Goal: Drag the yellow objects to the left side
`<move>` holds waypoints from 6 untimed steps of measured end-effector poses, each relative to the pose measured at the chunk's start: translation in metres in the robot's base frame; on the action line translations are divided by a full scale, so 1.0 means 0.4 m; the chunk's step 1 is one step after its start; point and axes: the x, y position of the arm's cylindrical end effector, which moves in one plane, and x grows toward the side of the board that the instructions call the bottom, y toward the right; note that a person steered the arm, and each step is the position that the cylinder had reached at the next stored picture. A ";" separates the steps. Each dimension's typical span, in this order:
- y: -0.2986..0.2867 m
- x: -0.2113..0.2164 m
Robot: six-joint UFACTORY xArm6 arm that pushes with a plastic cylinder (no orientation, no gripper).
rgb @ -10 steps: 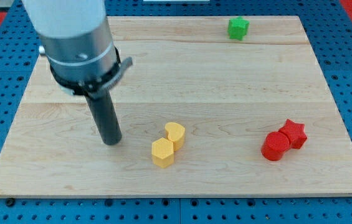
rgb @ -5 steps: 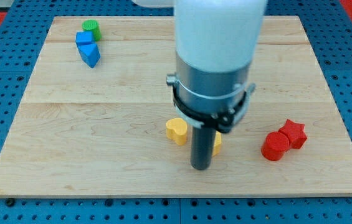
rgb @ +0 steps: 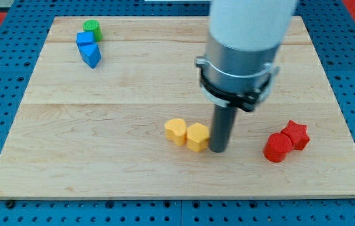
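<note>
My tip [rgb: 217, 149] — a bare rod, no jaws to open or close — has swung round to the right of the yellow hexagon block [rgb: 197, 137], touching it. That block now sits against the yellow heart block [rgb: 176, 132], lower centre — lined up for a leftward push.

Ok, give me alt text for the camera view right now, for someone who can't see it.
My tip sits against the right side of a yellow hexagonal block, which touches a yellow heart block on its left, low on the wooden board.
</note>
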 end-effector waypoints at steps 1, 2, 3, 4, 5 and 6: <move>-0.101 -0.049; -0.199 -0.076; -0.304 -0.090; -0.382 -0.090; -0.467 -0.093; -0.495 -0.097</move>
